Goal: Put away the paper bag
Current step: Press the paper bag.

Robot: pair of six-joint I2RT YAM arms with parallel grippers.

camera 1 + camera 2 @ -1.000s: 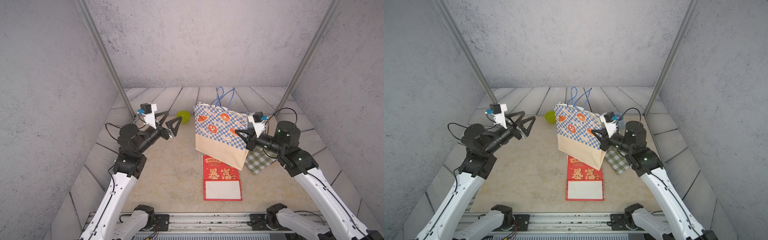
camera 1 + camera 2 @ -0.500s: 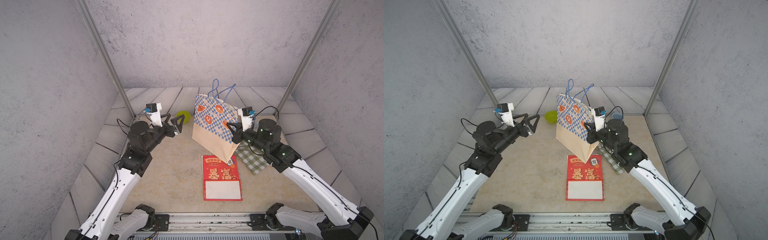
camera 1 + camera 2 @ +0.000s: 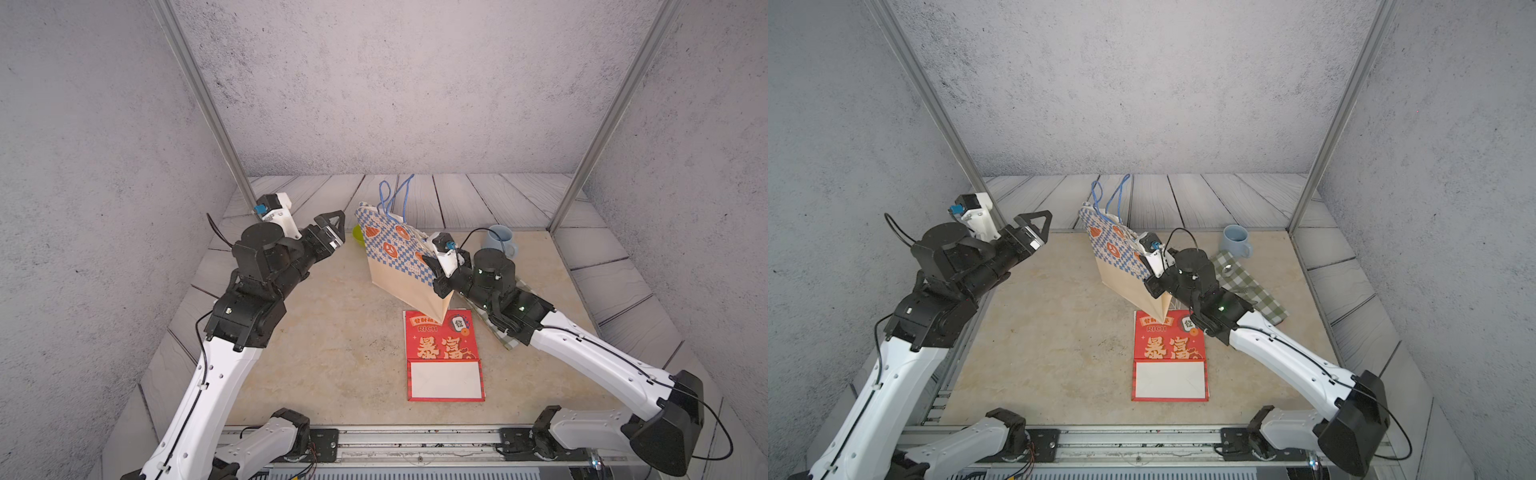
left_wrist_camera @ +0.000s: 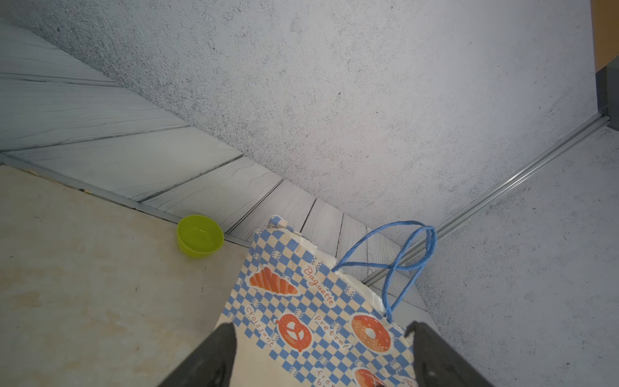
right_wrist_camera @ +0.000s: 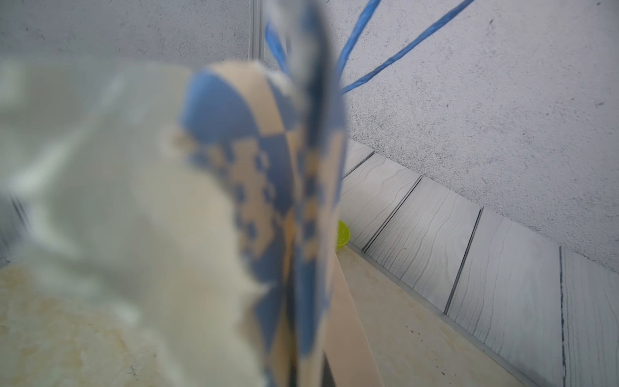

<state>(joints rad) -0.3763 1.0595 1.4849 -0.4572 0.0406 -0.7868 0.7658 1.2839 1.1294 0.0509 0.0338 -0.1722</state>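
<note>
Over the last second my right arm has swung the paper bag [image 3: 390, 253] across toward my left side and turned it. The mug [image 3: 500, 243] behind it now shows. My left arm has mostly just turned its wrist, its fingers easing in a little.

My right fingers [image 3: 432, 268] are clamped tight on the bag's side edge, partway up. That one pinch carries the bag, which is why it hangs tilted, with one bottom corner lowest and pointing at the top of the red card [image 3: 442, 357]. I cannot tell whether that corner touches the card. My left fingers [image 3: 332, 228] are spread wide and hold nothing. They stop just short of the bag, and in the left wrist view its printed face sits framed between them. I judge I am offering it this way so my left side can take the free edge and help fold it or lay it down.

The bag is over the middle of the table [image 3: 332, 353], between my two arms, with the green bowl [image 4: 200, 236] on the table beyond it. It looks pressed flat; the right wrist view catches it almost edge-on. Its upper part is blue-and-cream check with orange croissant, pretzel and doughnut pictures, and the lower part is plain tan. The blue cord handles [image 3: 395, 199] stand up loose at the top, and one top corner looks crumpled.
</note>
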